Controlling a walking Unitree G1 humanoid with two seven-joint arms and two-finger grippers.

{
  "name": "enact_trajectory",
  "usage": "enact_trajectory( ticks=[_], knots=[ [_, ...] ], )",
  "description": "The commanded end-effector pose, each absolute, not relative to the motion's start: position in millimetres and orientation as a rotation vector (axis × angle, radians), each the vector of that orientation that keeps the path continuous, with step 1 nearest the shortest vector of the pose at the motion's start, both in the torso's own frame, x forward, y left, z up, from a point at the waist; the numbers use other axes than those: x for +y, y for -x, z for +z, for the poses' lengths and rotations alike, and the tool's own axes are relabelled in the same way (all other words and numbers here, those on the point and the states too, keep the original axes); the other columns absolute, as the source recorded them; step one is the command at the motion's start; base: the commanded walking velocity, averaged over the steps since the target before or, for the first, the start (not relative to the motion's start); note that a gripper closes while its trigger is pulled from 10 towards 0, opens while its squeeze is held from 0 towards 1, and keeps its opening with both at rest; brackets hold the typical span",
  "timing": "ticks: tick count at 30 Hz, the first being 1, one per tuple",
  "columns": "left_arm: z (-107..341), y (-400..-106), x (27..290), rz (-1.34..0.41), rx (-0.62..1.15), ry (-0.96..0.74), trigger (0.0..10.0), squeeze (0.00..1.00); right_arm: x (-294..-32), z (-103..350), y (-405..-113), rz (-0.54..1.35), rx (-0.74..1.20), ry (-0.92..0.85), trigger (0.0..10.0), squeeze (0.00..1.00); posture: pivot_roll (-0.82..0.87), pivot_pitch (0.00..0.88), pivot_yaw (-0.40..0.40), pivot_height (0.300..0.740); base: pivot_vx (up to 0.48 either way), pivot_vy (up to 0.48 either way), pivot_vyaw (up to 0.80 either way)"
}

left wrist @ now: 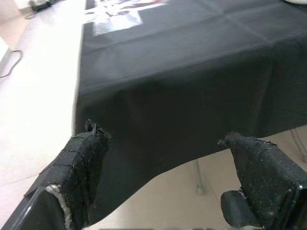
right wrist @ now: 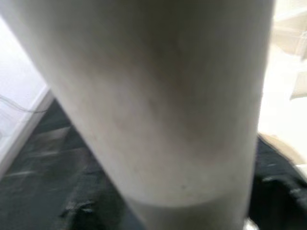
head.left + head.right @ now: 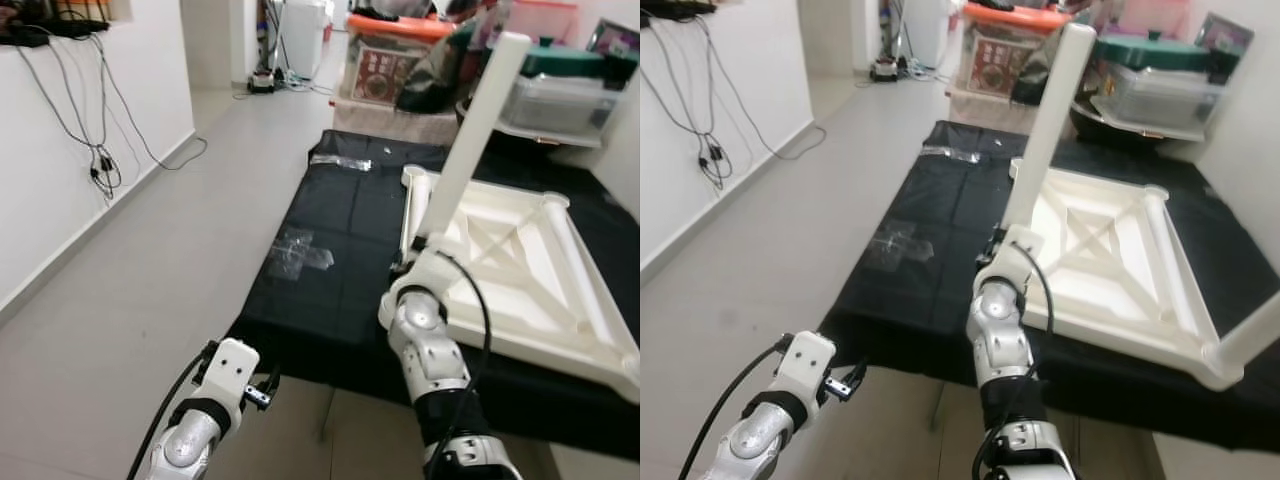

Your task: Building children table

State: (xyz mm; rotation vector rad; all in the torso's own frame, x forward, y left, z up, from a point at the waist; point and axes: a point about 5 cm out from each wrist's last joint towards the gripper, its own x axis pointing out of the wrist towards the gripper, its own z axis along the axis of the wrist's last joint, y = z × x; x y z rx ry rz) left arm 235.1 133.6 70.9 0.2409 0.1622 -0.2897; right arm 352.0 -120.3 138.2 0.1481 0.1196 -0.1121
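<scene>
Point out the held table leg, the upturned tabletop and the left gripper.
table leg (image 3: 478, 125): left eye view, middle of the white shaft.
tabletop (image 3: 520, 262): left eye view, ribbed underside.
left gripper (image 1: 163, 165): left wrist view, midway between the open fingertips.

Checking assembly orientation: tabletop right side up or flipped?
Flipped. The white tabletop lies underside up on the black cloth, cross ribs showing.

Both head eyes look forward and down over the black-covered counter (image 3: 330, 260). The left wrist camera faces its near edge; the right wrist camera sits against a white table leg (image 2: 158, 105).
</scene>
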Motion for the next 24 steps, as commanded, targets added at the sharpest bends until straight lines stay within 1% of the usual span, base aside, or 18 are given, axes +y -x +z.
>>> enact_trajectory(
  ticks=[1,2,4,5,6,10,13,14,15,16,17,18,19,20,21,22,23,24],
  knots=[
    [71.4,-235.4,131.8,-0.298,0.161,-0.234,10.0,0.00,-93.8,187.6,-361.6,0.327,-0.072,-0.175,10.0,0.00,0.12,0.000,-0.089,0.740,0.000,0.000,0.00],
    [71.9,-236.3,132.4,-0.297,0.159,-0.235,10.0,0.00,-85.6,200.9,-360.0,0.507,-0.117,-0.163,10.0,0.00,0.12,0.000,-0.089,0.740,0.000,0.000,0.00],
    [71.9,-236.3,132.4,-0.297,0.159,-0.235,10.0,0.00,-85.6,200.9,-360.0,0.507,-0.117,-0.163,10.0,0.00,0.12,0.000,-0.089,0.740,0.000,0.000,0.00],
    [72.1,-237.1,132.5,-0.297,0.157,-0.235,10.0,0.00,-80.9,208.1,-355.8,0.656,-0.147,-0.122,10.0,0.00,0.11,0.000,-0.084,0.740,0.000,0.000,0.00],
    [72.3,-238.0,131.7,-0.301,0.154,-0.236,10.0,0.00,-79.6,209.1,-354.4,0.750,-0.154,-0.099,10.0,0.00,0.11,0.000,-0.085,0.740,0.000,0.000,0.00],
    [74.0,-240.5,129.8,-0.307,0.145,-0.238,10.0,0.00,-80.1,198.4,-358.1,0.815,-0.122,-0.048,10.0,0.00,0.13,0.000,-0.095,0.740,0.000,0.000,0.00],
    [75.0,-241.5,129.8,-0.306,0.141,-0.239,10.0,0.00,-79.1,193.7,-359.8,0.818,-0.104,-0.047,10.0,0.00,0.13,0.000,-0.095,0.740,0.000,0.000,0.00],
    [75.8,-241.8,130.9,-0.301,0.139,-0.241,10.0,0.00,-78.9,189.7,-364.7,0.748,-0.100,-0.042,2.7,0.00,0.14,0.000,-0.099,0.740,0.000,0.000,0.00],
    [75.8,-241.8,130.9,-0.301,0.139,-0.241,10.0,0.00,-78.9,189.7,-364.7,0.748,-0.100,-0.042,2.7,0.00,0.14,0.000,-0.099,0.740,0.000,0.000,0.00],
    [76.2,-240.9,132.5,-0.295,0.138,-0.243,10.0,0.00,-82.7,185.8,-372.3,0.589,-0.092,-0.040,0.0,0.00,0.14,0.000,-0.102,0.740,0.000,0.000,0.00],
    [76.2,-240.9,132.5,-0.295,0.138,-0.243,10.0,0.00,-82.7,185.8,-372.3,0.589,-0.092,-0.040,0.0,0.00,0.14,0.000,-0.102,0.740,0.000,0.000,0.00],
    [75.9,-239.0,134.4,-0.290,0.140,-0.247,10.0,0.00,-99.1,174.4,-383.4,0.286,-0.004,-0.063,0.0,0.00,0.14,0.000,-0.103,0.740,0.000,0.000,0.00],
    [75.9,-239.0,134.4,-0.290,0.140,-0.247,10.0,0.00,-99.1,174.4,-383.4,0.286,-0.004,-0.063,0.0,0.00,0.14,0.000,-0.103,0.740,0.000,0.000,0.00],
    [75.6,-237.5,135.6,-0.287,0.142,-0.249,10.0,0.00,-123.7,155.8,-385.0,-0.036,0.109,-0.103,0.0,0.00,0.14,0.000,-0.102,0.740,0.000,0.000,0.00],
    [75.6,-237.5,135.6,-0.287,0.142,-0.249,10.0,0.00,-123.7,155.8,-385.0,-0.036,0.109,-0.103,0.0,0.00,0.14,0.000,-0.102,0.740,0.000,0.000,0.00],
    [75.4,-236.2,136.4,-0.285,0.144,-0.249,10.0,0.00,-148.1,136.0,-375.4,-0.323,0.204,-0.135,0.0,0.00,0.14,0.000,-0.101,0.740,0.000,0.000,0.00],
    [75.4,-236.2,136.4,-0.285,0.144,-0.249,10.0,0.00,-148.1,136.0,-375.4,-0.323,0.204,-0.135,0.0,0.00,0.14,0.000,-0.101,0.740,0.000,0.000,0.00],
    [75.3,-235.3,136.7,-0.284,0.146,-0.248,10.0,0.00,-162.6,128.9,-361.0,-0.507,0.208,-0.123,0.0,0.00,0.14,0.000,-0.094,0.740,0.000,0.000,0.00]
  ],
)
